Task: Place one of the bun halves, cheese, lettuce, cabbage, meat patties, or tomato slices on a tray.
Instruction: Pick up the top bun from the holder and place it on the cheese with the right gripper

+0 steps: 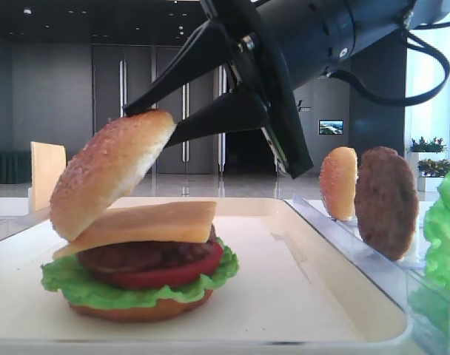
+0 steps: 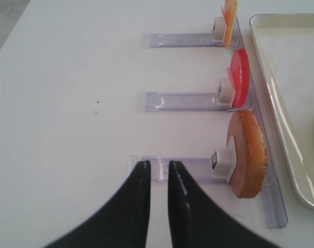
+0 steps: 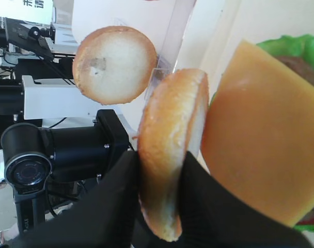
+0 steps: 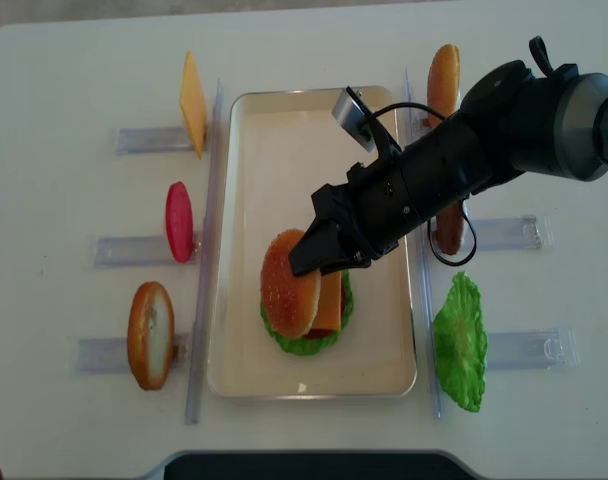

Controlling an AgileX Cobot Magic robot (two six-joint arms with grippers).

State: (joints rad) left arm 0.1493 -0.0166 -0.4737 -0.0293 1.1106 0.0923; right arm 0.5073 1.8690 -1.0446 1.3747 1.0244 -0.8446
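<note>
My right gripper is shut on a golden bun half, gripping it by the rim. The bun hangs tilted, its lower edge touching the cheese that tops a stack on the cream tray. Under the cheese lie a meat patty, a tomato slice, lettuce and a bottom bun. My left gripper hovers over the white table left of the tray, fingers slightly apart and empty.
Clear racks flank the tray. On the left stand a bun, a tomato slice and cheese. On the right are a bun, a patty and lettuce.
</note>
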